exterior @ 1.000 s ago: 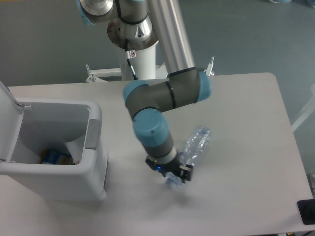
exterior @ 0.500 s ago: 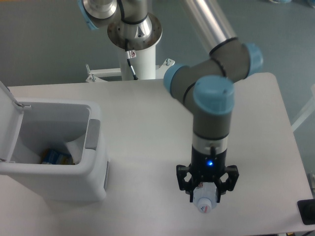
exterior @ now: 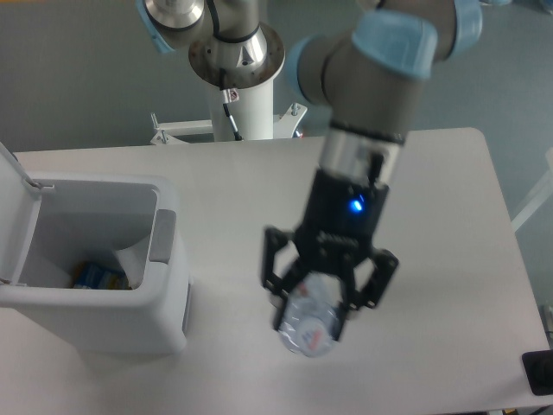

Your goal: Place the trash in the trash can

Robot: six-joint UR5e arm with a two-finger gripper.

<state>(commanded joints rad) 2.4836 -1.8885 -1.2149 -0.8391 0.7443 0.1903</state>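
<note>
Item: bottle [exterior: 308, 326], clamped in our gripper [exterior: 327, 298], raised above the counter [exterior: 449, 199], long axis running roughly toward the camera. Bin [exterior: 164, 259], lid open, lies at 9 o'clock from the gripper, apart. We judge a leftward carry comes next.

Trash can [exterior: 164, 277] at table's [exterior: 449, 207] left edge, lid hinged on its left side. Gripper [exterior: 327, 290] right of can, above table, bottle [exterior: 308, 324] between its fingers.
</note>
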